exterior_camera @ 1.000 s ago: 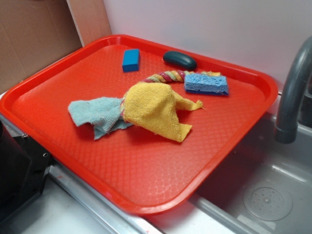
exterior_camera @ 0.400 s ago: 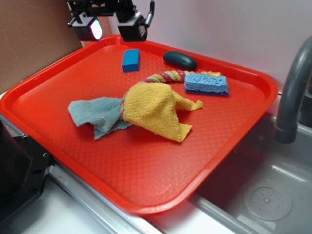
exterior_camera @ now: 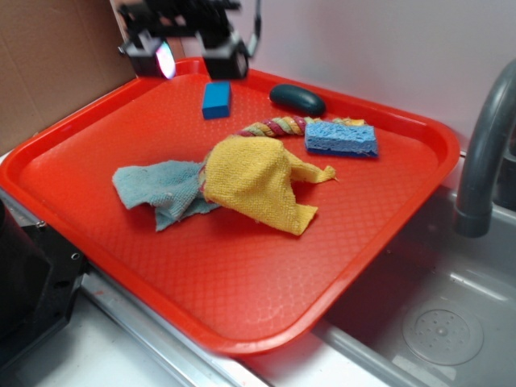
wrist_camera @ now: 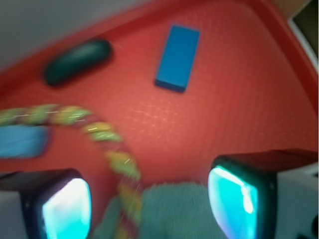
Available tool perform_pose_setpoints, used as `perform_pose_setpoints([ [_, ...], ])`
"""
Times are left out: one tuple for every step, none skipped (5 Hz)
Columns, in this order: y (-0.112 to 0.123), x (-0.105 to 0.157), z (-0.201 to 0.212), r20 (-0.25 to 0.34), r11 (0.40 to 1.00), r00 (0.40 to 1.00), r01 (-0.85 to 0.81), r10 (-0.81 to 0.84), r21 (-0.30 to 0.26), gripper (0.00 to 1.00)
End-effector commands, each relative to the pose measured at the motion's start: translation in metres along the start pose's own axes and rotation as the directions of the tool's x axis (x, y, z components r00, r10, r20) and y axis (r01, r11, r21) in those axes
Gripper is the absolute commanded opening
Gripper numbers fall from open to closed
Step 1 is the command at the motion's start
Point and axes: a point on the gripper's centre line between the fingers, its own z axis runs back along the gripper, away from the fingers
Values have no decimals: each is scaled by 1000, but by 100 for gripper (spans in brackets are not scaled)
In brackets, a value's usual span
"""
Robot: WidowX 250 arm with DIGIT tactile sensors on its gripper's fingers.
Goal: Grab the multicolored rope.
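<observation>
The multicolored rope [exterior_camera: 278, 126] lies on the red tray [exterior_camera: 242, 290]. One end shows beside the blue sponge [exterior_camera: 341, 139]; the rest runs under the yellow cloth [exterior_camera: 254, 181]. In the wrist view the rope [wrist_camera: 107, 144] curves from the left edge down toward the bottom, next to the teal cloth [wrist_camera: 172, 209]. My gripper [exterior_camera: 190, 63] hovers open over the tray's far left corner, above the blue block [exterior_camera: 216, 98] and apart from the rope. Both lit fingertips [wrist_camera: 65, 209] frame the blurred wrist view, and the gripper [wrist_camera: 149, 204] holds nothing.
A dark oval object [exterior_camera: 297, 99] lies near the tray's back rim. The teal cloth [exterior_camera: 161, 189] spreads left of the yellow cloth. A grey faucet [exterior_camera: 484, 153] and a sink basin [exterior_camera: 439, 330] stand right of the tray. Brown cardboard [exterior_camera: 48, 56] lines the left wall.
The gripper came into view at the top left and has dropped a little toward the tray's far corner. Rope, cloths and sponge have not moved.
</observation>
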Motion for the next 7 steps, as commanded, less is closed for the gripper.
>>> perform_pose_setpoints([
  [-19, 18, -33, 1, 998, 998, 56, -56, 43, 100],
  [-18, 20, -28, 13, 997, 998, 53, -53, 49, 0],
  [-8, 14, -10, 56, 999, 998, 27, -28, 22, 0],
  [11, -4, 31, 105, 999, 994, -44, 44, 2, 0],
  [17, -20, 81, 200, 994, 974, -110, 104, 19, 0],
  [20, -25, 130, 257, 990, 956, -124, 138, -73, 0],
  [12, -18, 86, 204, 996, 975, -86, 90, -32, 100],
])
